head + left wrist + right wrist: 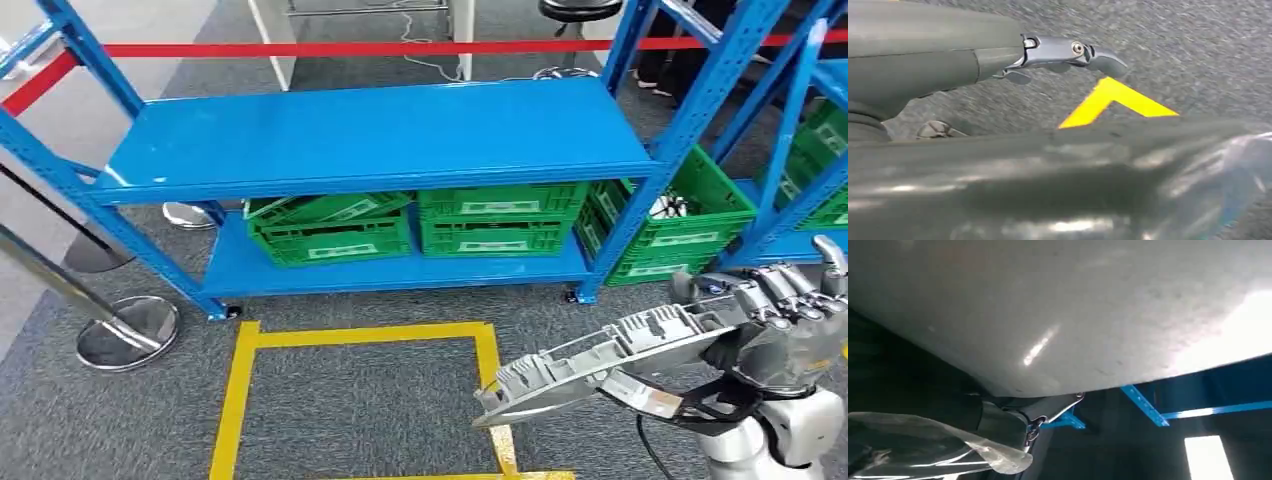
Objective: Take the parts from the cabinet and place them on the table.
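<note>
My right hand (790,320) grips one end of a long grey ribbed part (600,360) at the lower right of the head view. The part juts out to the left, above the carpet in front of the blue cabinet (380,135). Close up in the right wrist view, the part's pale smooth face (1073,305) looms large, with a dark finger (1048,412) under its edge and some clear wrap beside it. My left hand (973,55) hangs over the grey carpet with its fingers stretched out and nothing in them.
Green crates (330,235) (500,220) stand on the cabinet's lower shelf, with another (680,225) in the rack to the right. A yellow tape square (240,400) marks the carpet. Red barrier tape (400,47) runs behind, and a stanchion base (125,335) stands at the left.
</note>
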Controlling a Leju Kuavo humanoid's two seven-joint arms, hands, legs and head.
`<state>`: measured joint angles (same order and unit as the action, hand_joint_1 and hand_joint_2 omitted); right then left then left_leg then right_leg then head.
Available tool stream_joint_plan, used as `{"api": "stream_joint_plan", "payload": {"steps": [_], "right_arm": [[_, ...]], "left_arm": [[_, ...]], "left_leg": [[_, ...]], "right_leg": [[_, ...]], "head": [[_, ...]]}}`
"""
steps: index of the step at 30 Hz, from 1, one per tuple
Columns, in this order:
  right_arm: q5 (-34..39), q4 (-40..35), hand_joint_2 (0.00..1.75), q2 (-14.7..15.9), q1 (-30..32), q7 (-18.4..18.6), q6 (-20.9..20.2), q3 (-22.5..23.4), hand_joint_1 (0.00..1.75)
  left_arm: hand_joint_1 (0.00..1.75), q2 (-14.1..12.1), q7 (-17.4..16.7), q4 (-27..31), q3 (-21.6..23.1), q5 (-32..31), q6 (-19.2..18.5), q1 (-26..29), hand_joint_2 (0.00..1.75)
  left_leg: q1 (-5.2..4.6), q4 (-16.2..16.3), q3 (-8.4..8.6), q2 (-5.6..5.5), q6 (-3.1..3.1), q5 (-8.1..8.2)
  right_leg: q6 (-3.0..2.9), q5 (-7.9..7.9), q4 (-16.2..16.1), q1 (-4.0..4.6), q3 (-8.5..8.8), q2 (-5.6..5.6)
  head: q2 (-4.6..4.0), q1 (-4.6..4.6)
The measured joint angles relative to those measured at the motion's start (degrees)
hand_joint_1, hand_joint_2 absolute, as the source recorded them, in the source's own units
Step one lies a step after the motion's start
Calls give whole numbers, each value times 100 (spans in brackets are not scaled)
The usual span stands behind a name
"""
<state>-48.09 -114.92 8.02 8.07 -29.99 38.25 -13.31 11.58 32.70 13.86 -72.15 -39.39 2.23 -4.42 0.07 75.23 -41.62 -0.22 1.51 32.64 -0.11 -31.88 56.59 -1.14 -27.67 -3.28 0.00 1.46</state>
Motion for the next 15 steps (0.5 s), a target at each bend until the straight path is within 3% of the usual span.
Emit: {"api": "stream_joint_plan", "payload": {"steps": [1, 2, 3, 4, 5, 6, 9, 10, 11, 12, 13, 14, 15], "right_arm": [[-30, 15, 175, 13, -1, 13, 0, 0, 175], [-70, 20, 175, 15, 1, 20, 0, 0, 175], [-96, 20, 175, 15, 2, 22, 0, 0, 175], [-96, 22, 175, 15, 1, 31, 0, -2, 175], [-94, 28, 175, 17, -9, 48, 0, -9, 175], [-105, 42, 175, 33, -19, 63, 0, -15, 175], [-151, 63, 175, 57, -79, 129, 0, -68, 175], [-157, 70, 175, 85, -108, 151, 0, -77, 175], [-151, 70, 175, 105, -108, 162, 0, -90, 175], [-144, 74, 175, 151, -102, 179, 0, -92, 175], [-142, 87, 175, 181, -91, 192, 0, -96, 175], [-140, 101, 175, 203, -86, 205, 0, -112, 175], [-138, 109, 175, 219, -86, 208, 0, -127, 175]], "left_arm": [[0, 0, -26, 0, 0, -13, 54, 0, 0], [0, 0, -72, 0, 0, -31, 138, 0, 0], [0, 0, -129, 0, 0, -92, 276, -1, 0], [0, -4, -188, 0, 2, -158, 446, -2, 0], [0, -31, -234, 0, 6, -210, 572, -8, 0], [0, -28, -236, 0, 9, -219, 621, -6, 0], [0, -24, -236, 0, 9, -214, 684, -3, 0], [0, -9, -236, 0, 9, -214, 688, -3, 0], [0, -11, -238, 0, 9, -214, 697, -26, 0], [0, -7, -249, 0, 9, -214, 674, -45, 0], [0, 13, -249, 0, 9, -214, 609, -43, 0], [0, 22, -234, 0, 9, -214, 566, -36, 0], [0, 33, -225, 0, 9, -214, 544, -25, 0]], "left_leg": [[0, -144, 156, 7, -19, -113], [-6, -528, 419, 19, -58, -290], [-33, -1026, 720, 85, -125, -484], [-73, -1477, 966, 246, -225, -580], [-131, -1599, 1063, 419, -302, -480], [-170, -1683, 1044, 426, -321, -501], [-163, -1875, 1035, 232, -376, -539], [-111, -1951, 1064, 199, -382, -601], [-95, -1971, 1049, 130, -428, -632], [-91, -1970, 1020, 68, -441, -643], [-91, -1963, 1000, -8, -442, -653], [-95, -1950, 984, -71, -441, -657], [-95, -1929, 974, -137, -438, -659]], "right_leg": [[6, 14, 14, 9, 2, -50], [11, 20, 25, 21, 2, -106], [16, 26, 38, 38, 8, -153], [19, 23, 37, 46, 4, -205], [45, 35, 45, 79, -14, -273], [102, 70, 45, 52, -39, -332], [184, 80, 7, 58, -49, -496], [213, -17, 61, 29, -112, -126], [214, -182, 298, 13, -225, 165], [225, -369, 707, 9, -417, 279], [244, -563, 1208, 4, -663, 318], [260, -674, 1609, 6, -874, 323], [273, -657, 1798, 7, -992, 324]], "head": [[0, 0], [0, -2], [0, -4], [0, -2], [0, 9], [0, 0], [0, -2], [0, 15], [0, 2], [0, 42], [0, 66], [0, 52], [0, 66]]}}
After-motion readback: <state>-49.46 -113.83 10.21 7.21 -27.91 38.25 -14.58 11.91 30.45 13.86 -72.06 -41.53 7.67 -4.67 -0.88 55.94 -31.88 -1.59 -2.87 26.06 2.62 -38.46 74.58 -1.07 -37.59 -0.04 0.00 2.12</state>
